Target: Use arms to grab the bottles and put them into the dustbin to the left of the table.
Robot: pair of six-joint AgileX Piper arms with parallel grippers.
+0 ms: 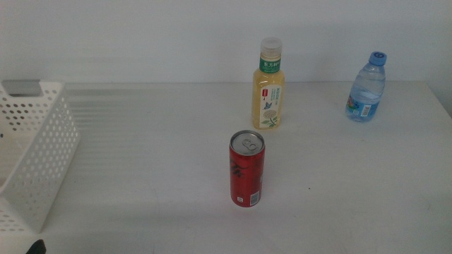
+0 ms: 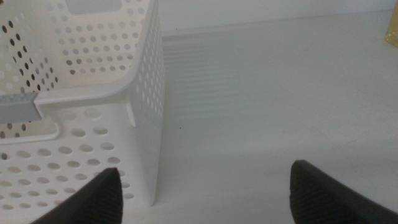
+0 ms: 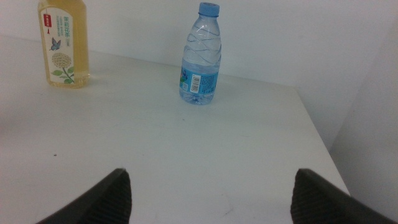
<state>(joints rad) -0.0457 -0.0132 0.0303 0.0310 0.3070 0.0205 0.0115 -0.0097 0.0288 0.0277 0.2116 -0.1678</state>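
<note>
We see a matt white table (image 1: 141, 141), smooth with faint stripes, and a white plastic basket (image 1: 35, 155) pierced with round holes. The can (image 1: 246, 169) looks like glossy red metal with a silvery top. Both bottles, yellow (image 1: 268, 88) and clear (image 1: 366, 88), look like shiny plastic.

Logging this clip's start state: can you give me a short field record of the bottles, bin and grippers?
tea bottle: upright, far centre of table
water bottle: upright, far right
red can: upright, nearest camera, centre
dustbin: left edge, no bottle seen inside
left gripper: open, beside the dustbin, holding nothing
right gripper: open, facing the water bottle, holding nothing
</note>
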